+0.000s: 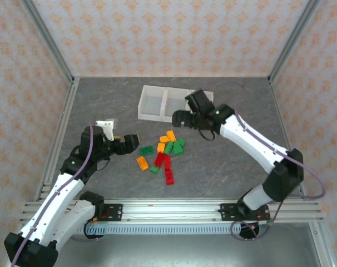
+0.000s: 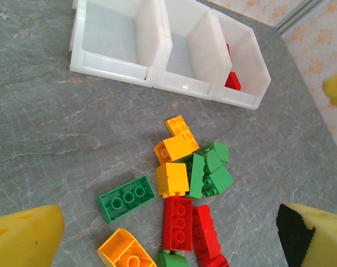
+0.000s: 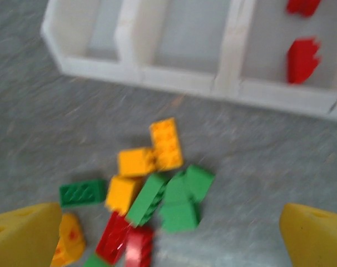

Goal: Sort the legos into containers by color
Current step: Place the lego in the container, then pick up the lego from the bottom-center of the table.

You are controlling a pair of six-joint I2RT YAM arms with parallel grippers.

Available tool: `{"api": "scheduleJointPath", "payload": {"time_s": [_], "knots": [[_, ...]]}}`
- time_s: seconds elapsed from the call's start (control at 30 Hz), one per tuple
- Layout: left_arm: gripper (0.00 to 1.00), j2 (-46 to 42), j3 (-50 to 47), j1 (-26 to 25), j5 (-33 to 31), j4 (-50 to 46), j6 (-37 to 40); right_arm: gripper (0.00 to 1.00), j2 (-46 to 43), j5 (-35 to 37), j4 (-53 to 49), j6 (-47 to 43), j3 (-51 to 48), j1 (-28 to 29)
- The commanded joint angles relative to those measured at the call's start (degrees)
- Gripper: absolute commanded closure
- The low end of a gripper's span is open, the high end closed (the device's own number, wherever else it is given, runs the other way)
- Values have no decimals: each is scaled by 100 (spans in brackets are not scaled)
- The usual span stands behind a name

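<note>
Loose legos [image 1: 167, 149] lie in a pile mid-table: orange, green and red bricks. In the left wrist view a green brick [image 2: 127, 198] lies studs down, two red bricks [image 2: 178, 222] lie side by side, and orange bricks [image 2: 172, 179] touch a green cluster [image 2: 213, 169]. The white three-compartment tray [image 1: 149, 115] stands behind the pile. Its right compartment holds red bricks [image 3: 302, 58]. My left gripper [image 1: 132, 143] is open just left of the pile, with the bricks below its yellow fingers [image 2: 24, 236]. My right gripper [image 1: 178, 118] hangs open at the tray's front right, its view blurred.
The tray's left and middle compartments [image 2: 110, 33] show bare floors. A metal frame [image 1: 57, 128] and patterned walls border the grey table. Open tabletop lies to the right of the pile [image 1: 229, 161].
</note>
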Motion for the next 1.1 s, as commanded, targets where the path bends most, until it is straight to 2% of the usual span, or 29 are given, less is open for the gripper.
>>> {"api": "scheduleJointPath", "payload": {"time_s": [0.0,0.17,0.33,0.5,0.67,1.07], "knots": [[1,-67,-25,-62,-206,66,23,0,-267,233,-33,975,-644,603],[1,8,3,-71,-357,-13,-9,0,-181,343,132,2003,-1261,1952],[1,-27,32,-79,-487,-83,-46,0,417,383,235,2582,-1239,2794],[1,-105,148,-95,-537,-338,-127,3,940,266,433,2679,-1283,2973],[1,-246,148,-106,-605,-371,-136,12,1287,168,642,2533,-1386,2973],[1,-229,109,-114,-608,-309,-118,30,1540,467,575,2424,-1586,2897]]}}
